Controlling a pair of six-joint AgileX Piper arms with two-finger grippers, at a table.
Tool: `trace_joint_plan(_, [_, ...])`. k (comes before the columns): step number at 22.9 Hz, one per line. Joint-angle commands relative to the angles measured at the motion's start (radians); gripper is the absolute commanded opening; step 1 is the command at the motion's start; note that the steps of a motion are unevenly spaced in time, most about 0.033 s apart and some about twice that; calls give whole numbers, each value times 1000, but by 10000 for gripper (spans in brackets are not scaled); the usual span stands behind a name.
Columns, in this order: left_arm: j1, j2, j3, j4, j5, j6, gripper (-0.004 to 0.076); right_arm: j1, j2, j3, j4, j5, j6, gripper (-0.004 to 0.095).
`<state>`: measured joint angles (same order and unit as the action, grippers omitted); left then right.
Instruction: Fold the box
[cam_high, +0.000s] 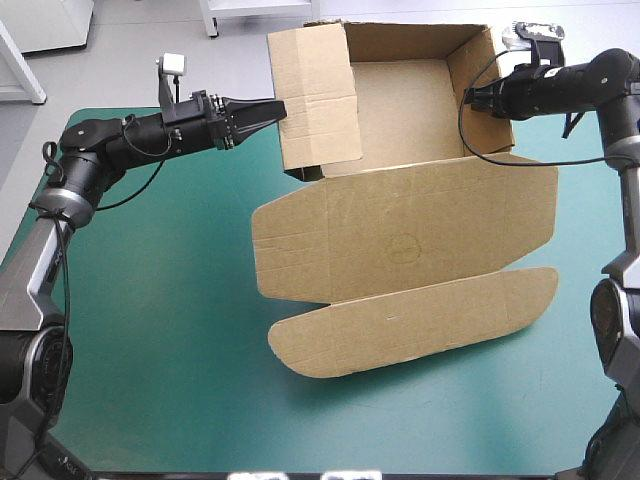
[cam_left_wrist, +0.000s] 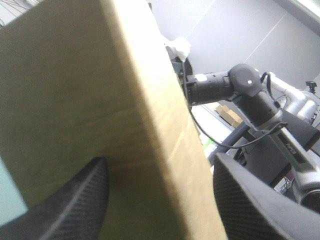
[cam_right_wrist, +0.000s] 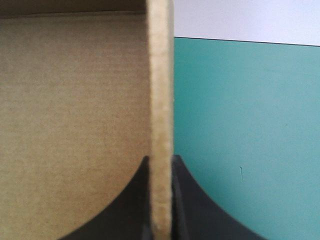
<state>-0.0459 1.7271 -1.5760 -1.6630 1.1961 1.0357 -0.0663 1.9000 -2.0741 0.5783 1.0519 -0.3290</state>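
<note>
The brown box (cam_high: 400, 215) sits as an open tray at 12 o'clock on the teal-green cover (cam_high: 150, 300), its lid flat toward 6 o'clock and bearing a faint oval mark (cam_high: 405, 246) with no legible writing. The left gripper (cam_high: 274, 108) has its fingers spread astride the 9 o'clock wall. The right gripper (cam_high: 478, 97) pinches the 3 o'clock wall.

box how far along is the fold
Done: the box has its walls up, an open tray. In hand: the right gripper is shut on the right wall; the left gripper, open, straddles the left wall. Left: the lid lies flat.
</note>
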Motion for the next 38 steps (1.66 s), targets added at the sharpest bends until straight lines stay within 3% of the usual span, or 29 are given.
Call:
trace_joint_plan(1, [-34,-55,-129,5,-15,-94,449,-2,-52,-30,60,-50,28,-13])
trace_joint_plan(4, [-76,-55,-209,183,-97,-223,449,14,-52,-30,36,-38,38,-7])
trace_joint_plan(9, [-159,-53,-301,552,-235,-438,449,111,-52,-30,-127,-45,133,-7])
trace_joint_plan(14, [-234,-51,-379,1000,-253,-769,449,200,-52,-30,-206,-83,258,-5])
trace_joint_plan(19, [-246,-51,-439,1263,-213,-962,449,227,-52,-30,-203,-101,315,2])
trace_joint_plan(25, [-246,-41,-453,1330,-193,-1023,441,247,-52,-30,-214,-97,329,2])
trace_joint_plan(29, [-247,34,-563,1341,-65,-1049,378,291,-52,-30,-305,-91,361,2])
trace_joint_plan(33, [-261,141,-708,1409,97,-1082,375,317,-48,-30,-380,-85,402,2])
trace_joint_plan(38, [-308,201,-729,1490,97,-1100,371,317,-17,-32,-385,-30,417,2])
